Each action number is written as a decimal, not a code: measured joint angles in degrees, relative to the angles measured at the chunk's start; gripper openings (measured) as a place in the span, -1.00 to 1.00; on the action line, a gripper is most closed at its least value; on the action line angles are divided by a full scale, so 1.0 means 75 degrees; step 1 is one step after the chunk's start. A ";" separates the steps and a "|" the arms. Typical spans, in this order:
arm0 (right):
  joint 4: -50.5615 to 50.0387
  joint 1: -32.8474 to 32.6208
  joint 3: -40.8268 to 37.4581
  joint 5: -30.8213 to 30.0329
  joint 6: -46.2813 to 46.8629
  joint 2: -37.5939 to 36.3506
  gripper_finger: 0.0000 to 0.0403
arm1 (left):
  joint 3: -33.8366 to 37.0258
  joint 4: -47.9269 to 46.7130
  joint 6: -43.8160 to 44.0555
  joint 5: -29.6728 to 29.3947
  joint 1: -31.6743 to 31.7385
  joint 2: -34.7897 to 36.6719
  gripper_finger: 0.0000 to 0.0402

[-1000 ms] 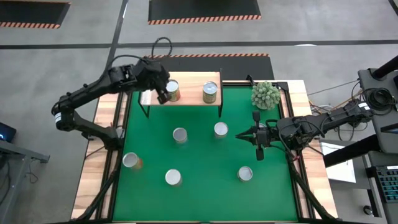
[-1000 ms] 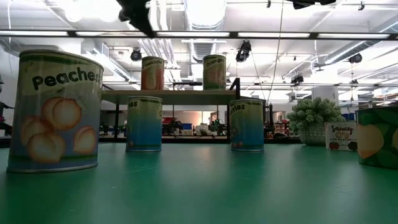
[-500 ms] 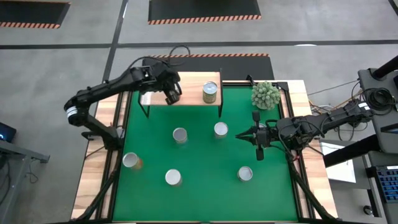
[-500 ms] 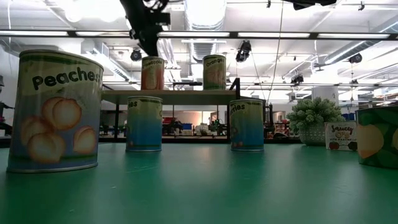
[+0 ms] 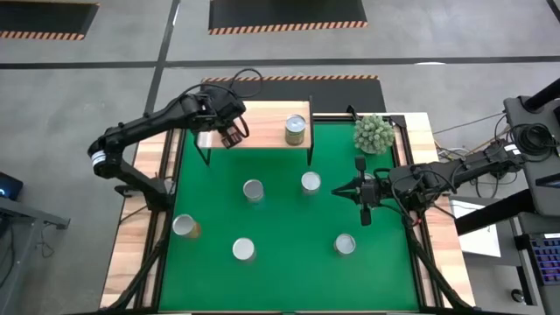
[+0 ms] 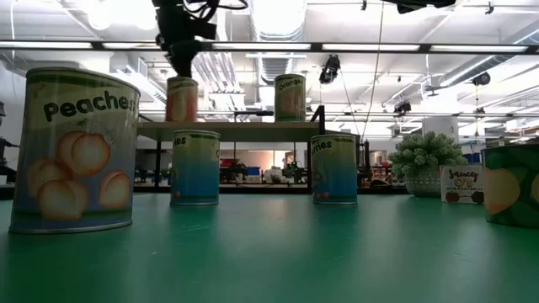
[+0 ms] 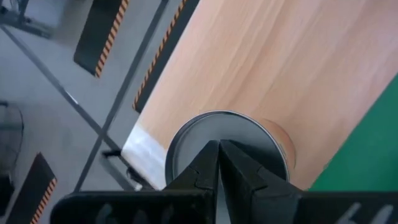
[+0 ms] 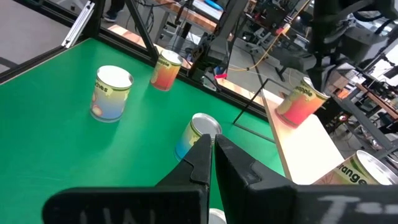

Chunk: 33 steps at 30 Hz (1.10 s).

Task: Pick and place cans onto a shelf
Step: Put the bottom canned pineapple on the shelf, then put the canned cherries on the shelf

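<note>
The orange-labelled can (image 6: 182, 99) stands upright on the shelf (image 5: 262, 136), toward that board's left end, its long axis vertical and its silvery lid (image 7: 227, 140) facing up. The left hand (image 5: 231, 133) is directly over it: in the left wrist view the 2 dark fingers (image 7: 211, 163) are pressed together and lie across the middle of the lid, so they are not pinching the can's sides, and whether their tips touch the lid cannot be told. In the low view the left arm comes down just above this can. A 2nd can, labelled Oranges (image 5: 297, 129), stands upright near the shelf's right end, well apart from the 1st. On the green mat (image 5: 289, 227) of the counter, 6 more cans wait, the nearest 2 (image 5: 253, 190) (image 5: 311, 182) just in front of the shelf. The right hand (image 5: 366, 194), its fingers also pressed together and holding nothing, hovers beside the can at the mat's middle right, so it is the nearer arm for that one and for the can (image 5: 345, 244) at the front right. The fuzzy ball plant (image 5: 374, 134) sits at the back right corner.
</note>
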<state>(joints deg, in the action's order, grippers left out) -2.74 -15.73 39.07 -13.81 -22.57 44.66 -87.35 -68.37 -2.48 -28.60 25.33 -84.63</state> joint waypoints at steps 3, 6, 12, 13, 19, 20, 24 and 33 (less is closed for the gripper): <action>0.0000 0.0000 0.0000 -0.0002 0.0000 0.0000 -0.96 | 0.0014 -0.0220 0.0171 0.0049 0.0002 0.0122 -1.00; 0.0000 0.0000 0.0000 -0.0002 0.0000 0.0000 -0.96 | 0.0027 -0.0512 0.0352 0.0109 0.0002 0.0270 -1.00; 0.0000 0.0000 0.0000 0.0000 0.0000 0.0000 -0.96 | 0.0037 -0.0399 0.0431 0.0113 0.0002 0.0448 -1.00; 0.0000 0.0000 0.0000 0.0000 -0.0002 0.0000 -0.96 | 0.0037 -0.0369 0.0426 0.0087 0.0002 0.0463 -1.00; 0.0001 0.0000 0.0000 0.0000 0.0000 0.0000 -0.96 | -0.0020 -0.0146 0.0437 -0.0650 -0.0159 0.0615 -1.00; 0.0000 0.0000 0.0000 -0.0002 0.0000 0.0000 -0.96 | -0.0069 -0.0140 0.0537 -0.0653 -0.0257 0.0685 -1.00; 0.0000 0.0000 0.0000 0.0000 0.0000 0.0000 -0.96 | -0.0061 0.0110 0.1526 -0.0650 -0.1180 0.1144 -1.00; 0.0063 0.0000 0.0000 -0.0006 0.0232 0.0041 -0.96 | 0.2004 0.3780 0.1943 -0.2031 -0.5391 0.2051 -1.00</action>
<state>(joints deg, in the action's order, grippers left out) -2.27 -15.73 39.07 -13.85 -20.83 44.97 -72.32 -40.02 12.09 -43.83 -15.10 -69.24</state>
